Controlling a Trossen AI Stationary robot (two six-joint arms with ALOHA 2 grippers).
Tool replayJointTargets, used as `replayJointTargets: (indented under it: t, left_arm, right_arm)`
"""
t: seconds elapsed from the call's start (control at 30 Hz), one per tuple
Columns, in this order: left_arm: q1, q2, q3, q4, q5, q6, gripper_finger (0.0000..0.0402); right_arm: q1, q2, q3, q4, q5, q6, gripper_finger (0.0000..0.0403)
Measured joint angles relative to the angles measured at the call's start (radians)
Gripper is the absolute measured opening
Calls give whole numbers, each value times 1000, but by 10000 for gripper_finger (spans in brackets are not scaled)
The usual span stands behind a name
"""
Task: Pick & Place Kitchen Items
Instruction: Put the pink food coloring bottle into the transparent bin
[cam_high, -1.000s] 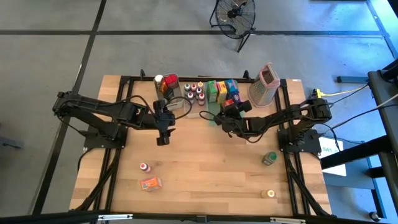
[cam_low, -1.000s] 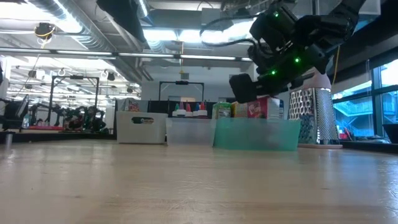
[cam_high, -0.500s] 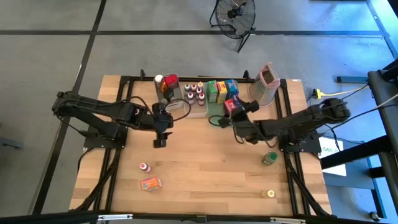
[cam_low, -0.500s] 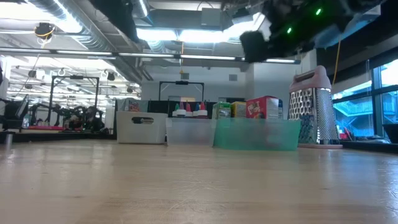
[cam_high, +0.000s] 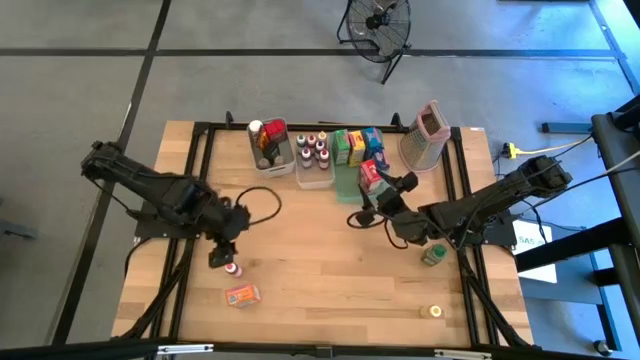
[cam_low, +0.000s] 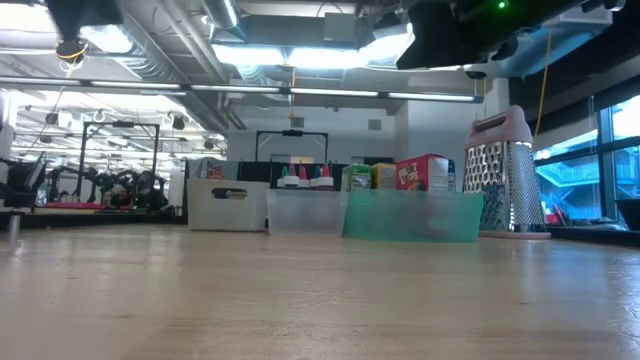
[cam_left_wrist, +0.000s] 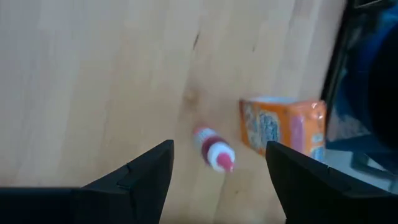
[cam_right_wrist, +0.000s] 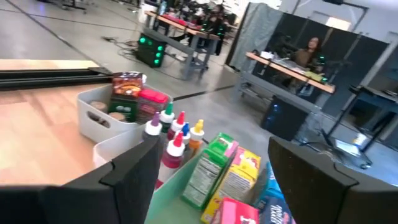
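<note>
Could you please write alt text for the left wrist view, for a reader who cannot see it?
The left tool hangs open above a small bottle with a red cap standing on the wooden table. An orange box lies just beside the bottle, near the table's edge.

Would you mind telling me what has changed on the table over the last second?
The left gripper swung from mid-table toward the near left, open beside the small bottle. The right gripper backed away from the green tray, empty. The orange box, green-capped jar and bins stayed put.
</note>
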Motion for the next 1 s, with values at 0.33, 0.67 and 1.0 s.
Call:
replayJointTargets:
  t: [0.33,0.67,1.0]
  left_arm:
    - [-269,12,0,-36,-239,-276,251]
    - [-593,119,0,-129,-420,-636,251]
    - [-802,233,0,-191,-534,-868,251]
  right_arm:
    - [-2,0,0,0,-117,0,297]
    - [-2,0,0,0,-202,1,297]
    - [-2,1,0,29,-224,39,297]
